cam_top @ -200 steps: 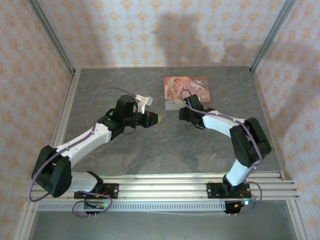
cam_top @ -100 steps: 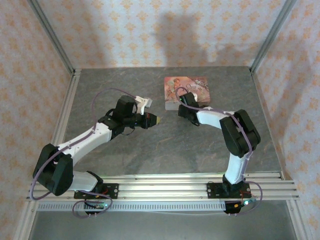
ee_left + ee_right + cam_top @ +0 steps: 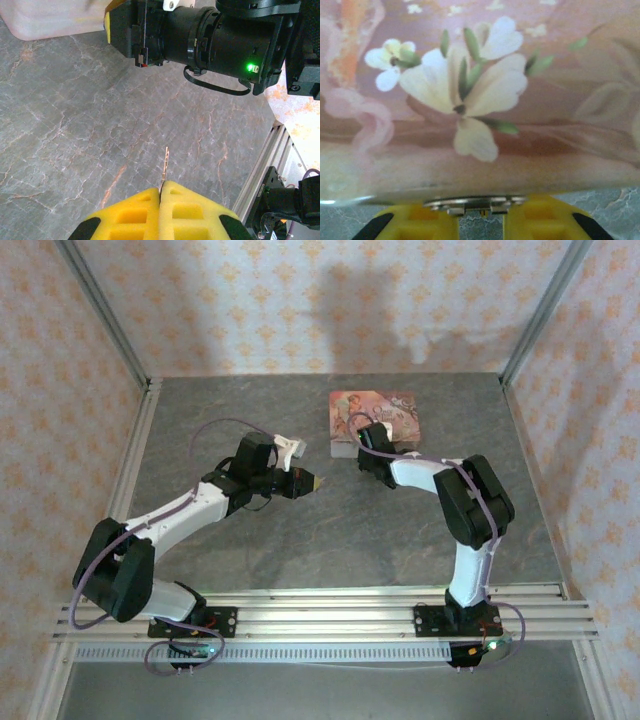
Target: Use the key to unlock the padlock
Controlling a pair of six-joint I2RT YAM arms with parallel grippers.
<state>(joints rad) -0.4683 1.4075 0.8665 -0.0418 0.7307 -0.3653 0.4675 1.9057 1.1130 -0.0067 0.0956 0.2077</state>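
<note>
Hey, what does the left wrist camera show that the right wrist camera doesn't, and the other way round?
Left wrist view: the left gripper shut on the thin key, with the right arm's black wrist ahead. Right wrist view: the flower picture on the pink box, close up, and a silvery metal piece, possibly the padlock, at the right gripper's tips. Both: the grey table, yellow fingers and the box.

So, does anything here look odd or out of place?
Nothing looks spilled or broken. The left hand pinches a thin key that pokes out ahead; the right hand is up against the pink box, a silvery metal piece at its fingertips.
</note>
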